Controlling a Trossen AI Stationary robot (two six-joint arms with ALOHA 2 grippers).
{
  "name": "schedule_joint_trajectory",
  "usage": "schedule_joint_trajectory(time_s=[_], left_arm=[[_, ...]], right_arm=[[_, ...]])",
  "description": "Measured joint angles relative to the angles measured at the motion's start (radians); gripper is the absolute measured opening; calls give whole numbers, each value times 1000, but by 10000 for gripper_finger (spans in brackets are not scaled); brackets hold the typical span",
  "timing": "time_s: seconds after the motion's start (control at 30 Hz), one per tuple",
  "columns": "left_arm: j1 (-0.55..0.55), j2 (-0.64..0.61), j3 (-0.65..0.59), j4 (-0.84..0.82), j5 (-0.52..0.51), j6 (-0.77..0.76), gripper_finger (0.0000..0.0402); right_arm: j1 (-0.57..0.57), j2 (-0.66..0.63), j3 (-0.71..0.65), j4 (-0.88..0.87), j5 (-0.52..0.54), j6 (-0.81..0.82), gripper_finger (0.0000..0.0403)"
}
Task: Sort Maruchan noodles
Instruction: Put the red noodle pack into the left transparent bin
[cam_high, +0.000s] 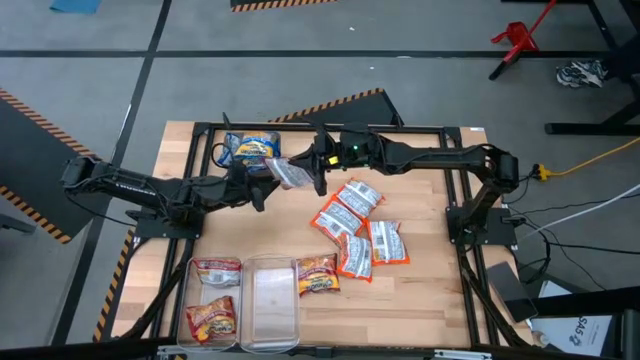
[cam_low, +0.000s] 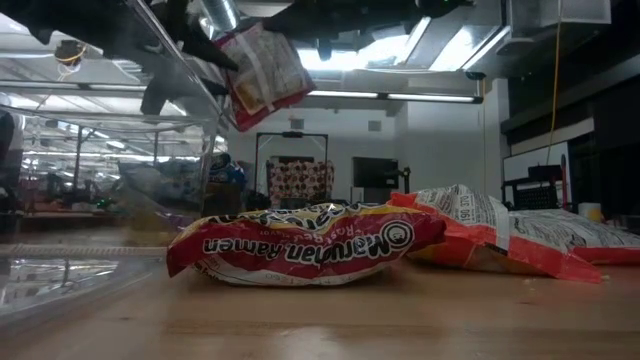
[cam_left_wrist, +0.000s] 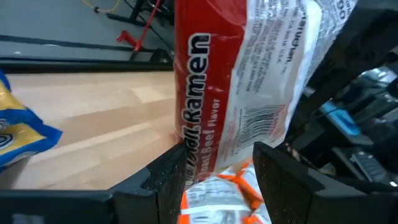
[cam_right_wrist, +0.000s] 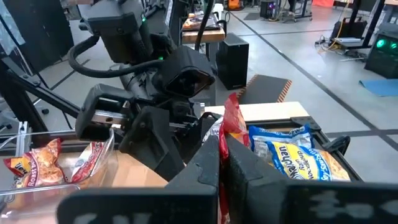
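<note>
Above the far middle of the surface (cam_high: 420, 300), both hands meet at one red-and-white noodle packet (cam_high: 290, 173) held in the air: the right hand (cam_high: 318, 165) is pressed together on its edge, and the left hand (cam_high: 262, 187) has its fingers spread just short of the packet's other end. A blue-and-yellow packet lies at the far edge. Orange-and-white packets (cam_high: 357, 225) lie at mid-surface, while red ones (cam_high: 214, 295) rest in the clear bins (cam_high: 270, 315) at the near edge.

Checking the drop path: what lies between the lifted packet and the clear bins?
In the high view, only bare table separates the lifted packet from the clear bins.
</note>
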Motion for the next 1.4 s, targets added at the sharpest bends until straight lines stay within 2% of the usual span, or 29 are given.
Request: schedule_joint_trajectory(time_s=[0.4,0.73,1.13,1.4], left_arm=[[-1,0,0,0,24,244,179],[17,0,0,181,169,411,179],[17,55,0,248,211,543,179],[17,93,0,258,236,545,179]], right_arm=[[0,-44,0,-2,-52,-2,0],[0,-66,0,54,-123,5,0],[35,-71,0,71,-154,37,0],[39,-71,0,107,-183,70,0]])
